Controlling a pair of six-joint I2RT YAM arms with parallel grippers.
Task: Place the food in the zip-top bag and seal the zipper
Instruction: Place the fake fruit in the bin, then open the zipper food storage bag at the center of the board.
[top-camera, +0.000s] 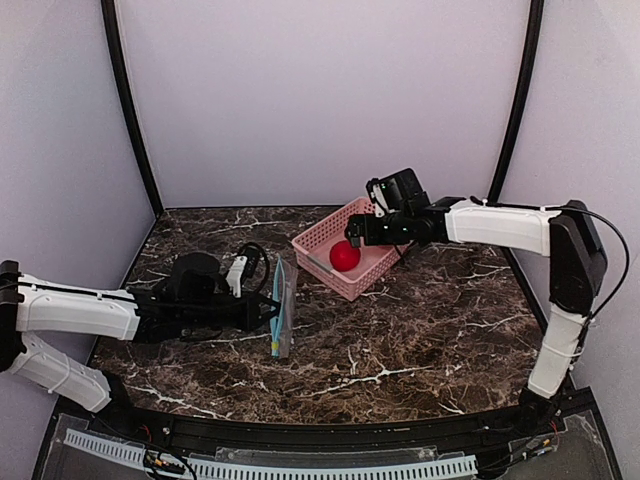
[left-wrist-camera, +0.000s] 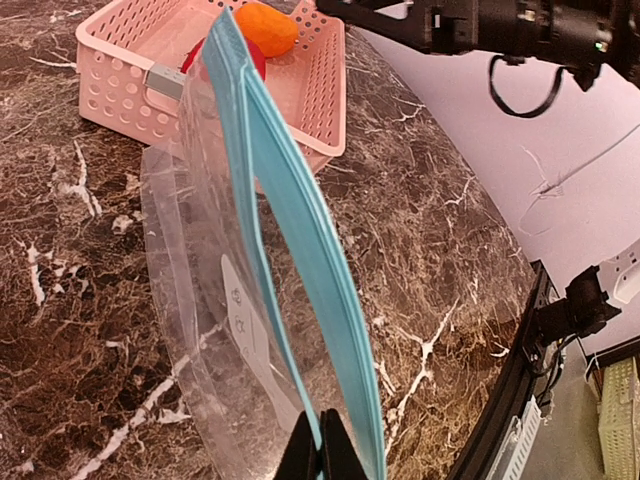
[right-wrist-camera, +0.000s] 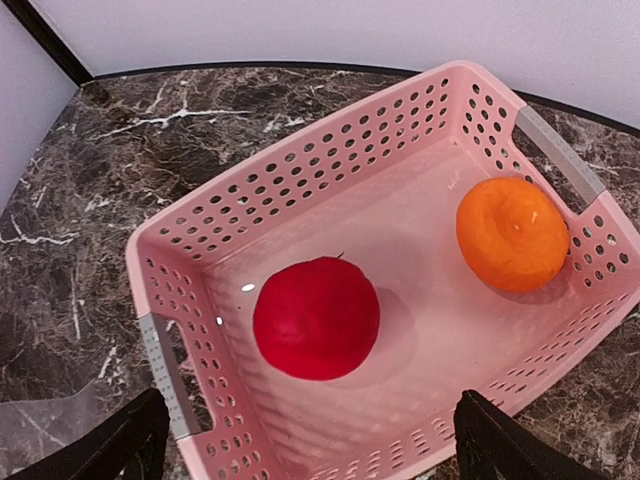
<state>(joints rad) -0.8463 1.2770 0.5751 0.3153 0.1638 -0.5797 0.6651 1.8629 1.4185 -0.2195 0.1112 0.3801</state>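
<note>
Pink slotted plastic basket (right-wrist-camera: 300, 160) is open on top; just its walls box in the round red toy food (right-wrist-camera: 316, 317), round orange toy food (right-wrist-camera: 512, 234) at its 2 o'clock, bare floor between.

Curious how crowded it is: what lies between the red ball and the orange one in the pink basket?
Nothing but bare floor of the pink slotted plastic basket separates the red rounded toy food and orange rounded toy food, per the right wrist view.

Red food (right-wrist-camera: 316, 318) and orange food (right-wrist-camera: 513, 234) lie apart; bag (left-wrist-camera: 200, 300) stands upright.
</note>
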